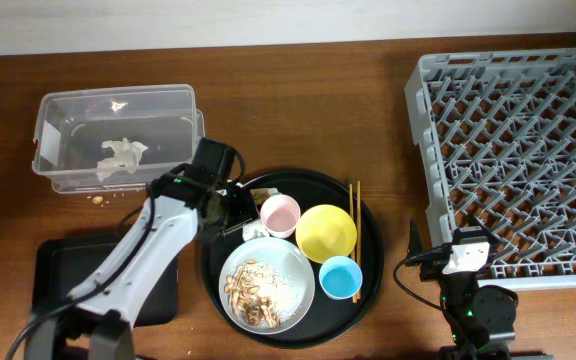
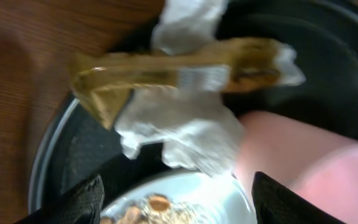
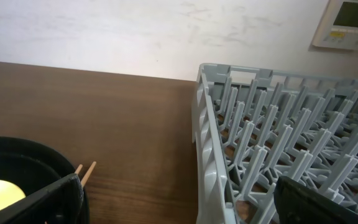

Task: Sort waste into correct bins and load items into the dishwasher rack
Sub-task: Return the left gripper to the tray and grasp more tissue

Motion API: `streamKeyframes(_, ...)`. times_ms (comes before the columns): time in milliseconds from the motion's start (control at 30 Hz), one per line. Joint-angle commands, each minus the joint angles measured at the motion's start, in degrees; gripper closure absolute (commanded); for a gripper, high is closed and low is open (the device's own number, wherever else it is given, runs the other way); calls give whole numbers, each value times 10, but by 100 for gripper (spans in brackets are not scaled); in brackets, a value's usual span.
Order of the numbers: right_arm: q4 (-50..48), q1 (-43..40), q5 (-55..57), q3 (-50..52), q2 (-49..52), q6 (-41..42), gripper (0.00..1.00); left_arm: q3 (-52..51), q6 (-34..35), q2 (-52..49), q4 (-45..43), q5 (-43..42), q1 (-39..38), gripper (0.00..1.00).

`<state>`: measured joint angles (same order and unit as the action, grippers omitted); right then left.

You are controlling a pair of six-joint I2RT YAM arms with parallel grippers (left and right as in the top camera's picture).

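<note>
Beside pink cup (image 2: 309, 174), left jaws apart over wrapper (image 2: 166, 71) and napkin (image 2: 185, 134); I might pinch both. Right jaws apart.

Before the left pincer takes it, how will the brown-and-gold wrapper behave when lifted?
The wrapper looks thin and creased, so it is probably floppy and very light. Its shiny film may slip. It lies across the crumpled napkin, which might drag along.

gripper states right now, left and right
left gripper: open, empty, facing the wrapper
right gripper: open, empty
</note>
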<state>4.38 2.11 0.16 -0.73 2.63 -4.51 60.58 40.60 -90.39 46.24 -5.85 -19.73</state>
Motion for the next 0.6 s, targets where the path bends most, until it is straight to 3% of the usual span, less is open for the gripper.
streamKeyframes(0, 2, -3, 5, 4, -2, 1, 1, -4, 63, -16, -2, 65, 0, 24)
streamKeyframes(367, 2, -3, 5, 4, -2, 1, 1, -36, 163, -16, -27, 59, -34, 26)
streamKeyframes(567, 2, -3, 5, 4, -2, 1, 1, -54, 169, -16, -84, 64, -50, 29)
